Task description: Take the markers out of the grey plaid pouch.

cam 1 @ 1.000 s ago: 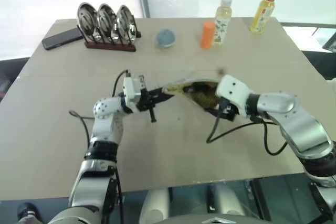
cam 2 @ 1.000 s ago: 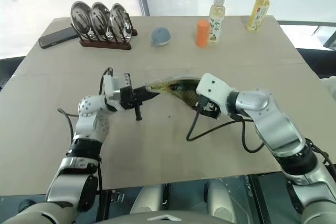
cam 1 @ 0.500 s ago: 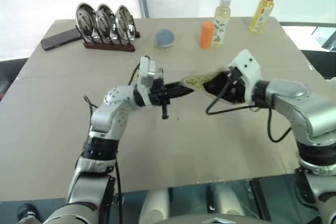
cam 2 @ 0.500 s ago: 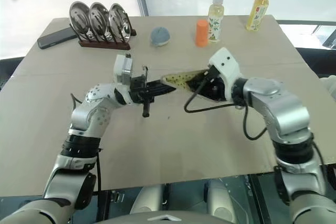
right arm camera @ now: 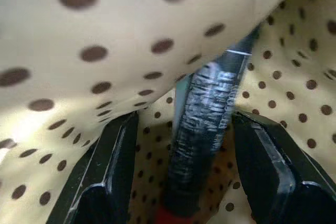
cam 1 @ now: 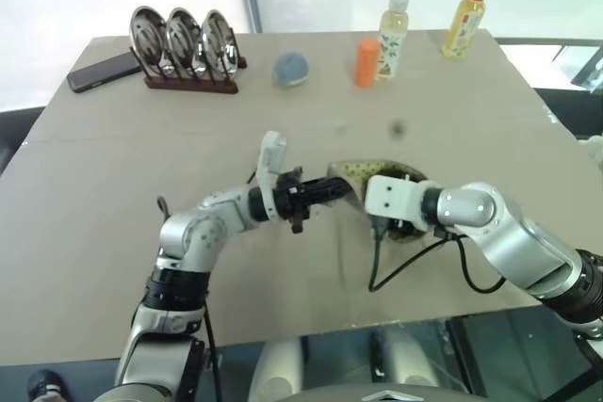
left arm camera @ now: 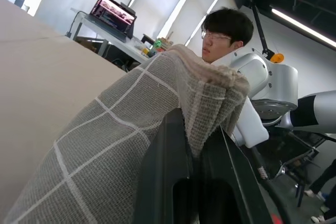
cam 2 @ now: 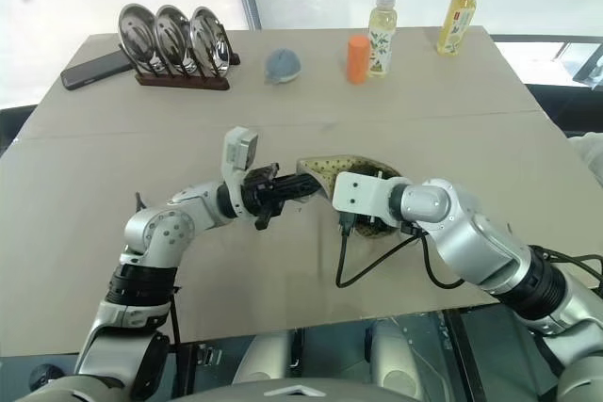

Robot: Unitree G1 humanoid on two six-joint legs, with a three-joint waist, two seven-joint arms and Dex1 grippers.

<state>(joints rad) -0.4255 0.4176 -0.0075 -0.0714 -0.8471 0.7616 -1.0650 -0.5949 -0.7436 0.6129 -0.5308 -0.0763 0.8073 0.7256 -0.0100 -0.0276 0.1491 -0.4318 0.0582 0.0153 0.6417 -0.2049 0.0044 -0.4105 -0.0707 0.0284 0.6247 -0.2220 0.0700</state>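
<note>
On the table point(cam 1: 113, 176), the grey plaid pouch point(left arm camera: 131, 129) mouth faces right claw point(right arm camera: 184, 182).

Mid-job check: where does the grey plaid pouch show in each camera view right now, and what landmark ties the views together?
Left eye: grey plaid pouch at table centre, between both grippers.
Right eye: same, mid-table.
Left wrist: its plaid fabric, pinched by the left gripper.
Right wrist: its dotted yellow lining around the open right gripper.
Shared landmark: the pouch's dotted lining.
</note>
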